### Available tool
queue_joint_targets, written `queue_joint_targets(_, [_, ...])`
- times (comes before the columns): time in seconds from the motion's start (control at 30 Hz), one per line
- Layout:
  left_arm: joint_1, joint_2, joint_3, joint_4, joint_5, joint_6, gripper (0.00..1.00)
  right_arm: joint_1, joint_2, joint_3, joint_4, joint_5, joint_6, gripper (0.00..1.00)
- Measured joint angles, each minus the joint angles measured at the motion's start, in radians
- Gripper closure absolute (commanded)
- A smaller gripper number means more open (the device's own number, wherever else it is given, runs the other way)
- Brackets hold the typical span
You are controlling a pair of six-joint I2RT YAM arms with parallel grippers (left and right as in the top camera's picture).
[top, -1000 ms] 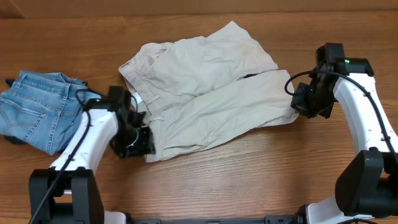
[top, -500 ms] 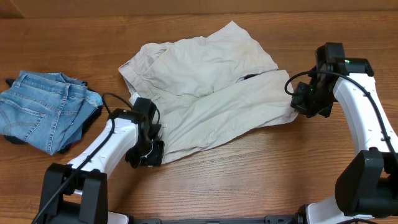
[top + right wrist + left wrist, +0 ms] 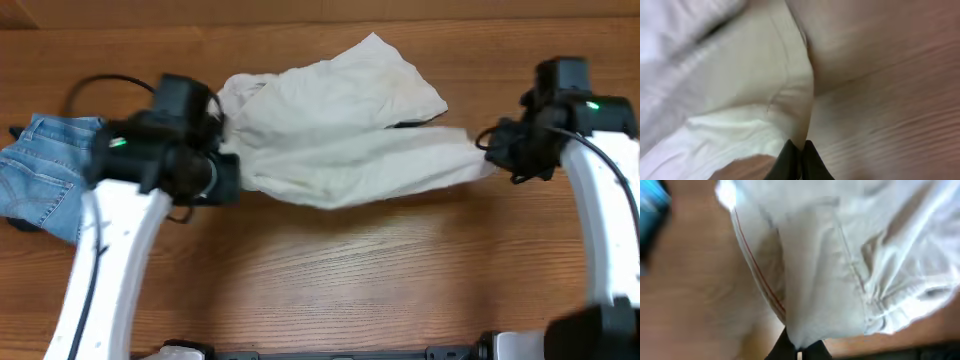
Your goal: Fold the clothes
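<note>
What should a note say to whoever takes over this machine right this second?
The left fingers are shut on the left end of the shorts. The right fingers are shut on the right end. The shorts hang stretched between them, seemingly partly off the table. The jeans lie folded at far left. Done: both ends gripped. Left: fold the shorts.

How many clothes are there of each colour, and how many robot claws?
Beige shorts: 1
Blue jeans: 1
Claws, both pinching the shorts: 2, the left claw and the right claw
Total: 4
</note>
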Motion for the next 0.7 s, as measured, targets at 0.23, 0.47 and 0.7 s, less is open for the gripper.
queue_joint_targets(0.23, [0.037, -0.097, 0.775, -0.114, -0.125, -0.026, 0.96, 0.000, -0.468, 0.195, 0.138, -0.006, 0.000, 0.96])
queue_joint_targets(0.47, [0.037, -0.074, 0.912, -0.118, -0.129, 0.001, 0.96, 0.000, -0.451, 0.249, 0.157, -0.058, 0.000, 0.96])
queue_joint_targets(0.7, [0.037, 0.377, 0.908, 0.216, -0.003, 0.130, 0.96, -0.003, -0.129, 0.242, 0.576, -0.153, -0.001, 0.96])
